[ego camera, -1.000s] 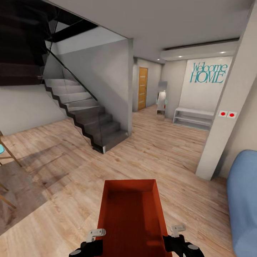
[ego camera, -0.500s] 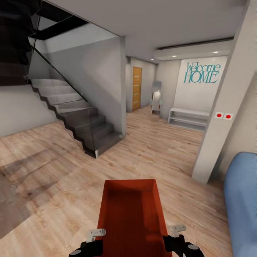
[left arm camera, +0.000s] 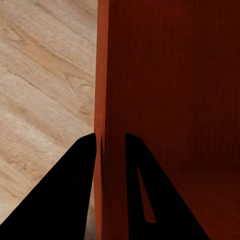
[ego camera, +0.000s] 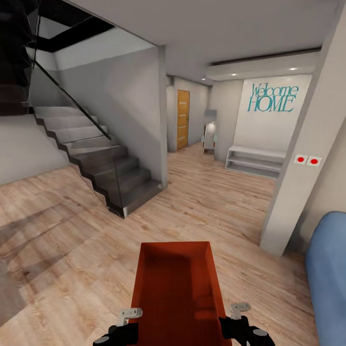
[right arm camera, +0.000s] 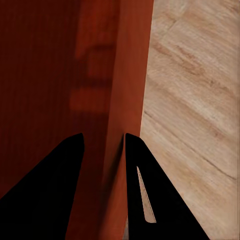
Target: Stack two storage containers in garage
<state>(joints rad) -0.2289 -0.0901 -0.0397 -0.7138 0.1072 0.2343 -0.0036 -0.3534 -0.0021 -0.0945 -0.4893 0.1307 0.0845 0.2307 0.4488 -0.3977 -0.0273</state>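
Observation:
An orange-red open-topped storage container [ego camera: 178, 288] is held in front of me above the light wood plank floor [ego camera: 72, 250] of the living room. My left gripper [ego camera: 129, 321] is shut on its left wall [left arm camera: 104, 100], one finger on each side. The right gripper [ego camera: 235, 317] is shut on the container's right wall [right arm camera: 131, 90] in the same way. In the head view the bin's inside is empty.
Dark stairs [ego camera: 103, 173] with a glass rail rise at the left. A hallway leads ahead to a wooden door [ego camera: 182, 119], a mirror [ego camera: 209, 137] and a white shelf [ego camera: 253, 161] under "Welcome HOME" lettering. A white pillar [ego camera: 300, 168] and blue sofa [ego camera: 331, 274] stand right.
The whole view has shifted: stairs and left wall slid leftward, the chair at far left dropped out of sight, and the hallway looks slightly nearer. The container and both grippers keep their place in the picture.

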